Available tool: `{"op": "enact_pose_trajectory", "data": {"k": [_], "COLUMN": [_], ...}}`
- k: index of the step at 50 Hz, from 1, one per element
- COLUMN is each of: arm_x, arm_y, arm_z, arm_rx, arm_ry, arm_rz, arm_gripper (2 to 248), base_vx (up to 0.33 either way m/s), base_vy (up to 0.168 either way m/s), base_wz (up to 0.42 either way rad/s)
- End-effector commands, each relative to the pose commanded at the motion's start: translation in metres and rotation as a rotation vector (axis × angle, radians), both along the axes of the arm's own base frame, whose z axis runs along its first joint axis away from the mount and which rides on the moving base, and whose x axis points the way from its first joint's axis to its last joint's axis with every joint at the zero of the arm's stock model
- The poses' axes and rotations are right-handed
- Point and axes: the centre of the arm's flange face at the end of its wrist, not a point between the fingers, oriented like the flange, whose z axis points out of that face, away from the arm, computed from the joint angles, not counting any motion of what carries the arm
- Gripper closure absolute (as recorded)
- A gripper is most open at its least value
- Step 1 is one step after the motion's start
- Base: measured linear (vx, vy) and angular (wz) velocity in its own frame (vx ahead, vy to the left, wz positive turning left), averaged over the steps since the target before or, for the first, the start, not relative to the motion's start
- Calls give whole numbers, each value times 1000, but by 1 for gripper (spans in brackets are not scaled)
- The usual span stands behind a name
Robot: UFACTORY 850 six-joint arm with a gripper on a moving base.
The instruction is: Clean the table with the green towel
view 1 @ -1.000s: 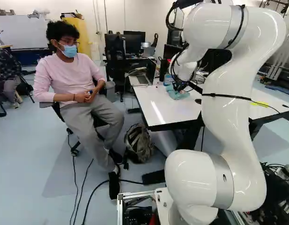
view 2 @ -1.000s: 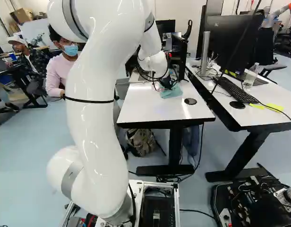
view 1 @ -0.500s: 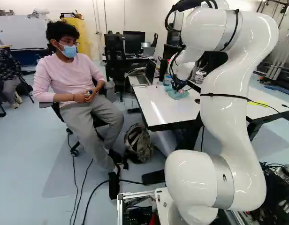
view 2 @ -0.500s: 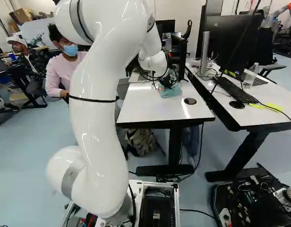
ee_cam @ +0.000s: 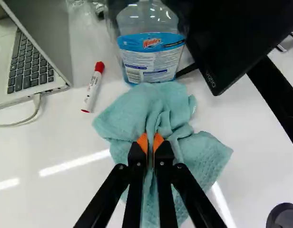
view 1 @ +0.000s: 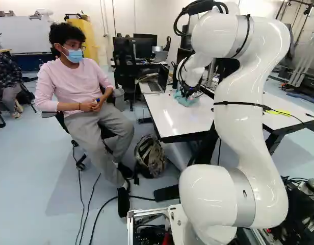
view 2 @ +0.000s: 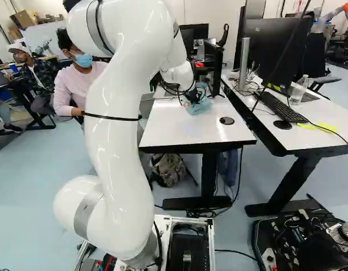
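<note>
The wiping step seems to be in hand, as the gripper (ee_cam: 150,142), almost closed, pinches a fold of the green towel (ee_cam: 122,118), which lies crumpled on the table (ee_cam: 51,147) near the bottle (ee_cam: 149,59) and the marker (ee_cam: 92,89), and next should drag it, lightly pressed, away from both.

1. The soft green-blue cloth towel (ee_cam: 203,154), with a fine waffle texture, lies crumpled on the surface. Its middle is gathered into narrow upright folds, pinched in the hand (view 2: 194,98); loose, wrinkled flaps spread out on both sides, with uneven edges. In the right base view it lies toward the far end, right of the middle.
2. The white, glossy, flat-topped surface (view 2: 182,127) stands level on dark legs, with a black front edge and bright streaks of reflected light.
</note>
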Motion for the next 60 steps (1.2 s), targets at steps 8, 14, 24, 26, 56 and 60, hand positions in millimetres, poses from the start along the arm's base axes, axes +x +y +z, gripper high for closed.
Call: {"op": "enact_pose_trajectory", "data": {"k": [8, 14, 24, 26, 56, 60], "arm_x": [-4, -12, -29, -32, -56, -56], "arm_y": [14, 22, 28, 28, -12, -19], "arm_z": [1, 2, 3, 4, 5, 4], "arm_rx": [1, 3, 6, 6, 10, 9], "arm_ry": [6, 13, 26, 29, 39, 37], "arm_rz": [19, 28, 33, 32, -39, -50], "arm_gripper": [216, 216, 216, 216, 216, 216], "base_vx": [0, 0, 0, 0, 0, 0], "base_vy": [0, 0, 0, 0, 0, 0], "base_wz": [0, 0, 0, 0, 0, 0]}}
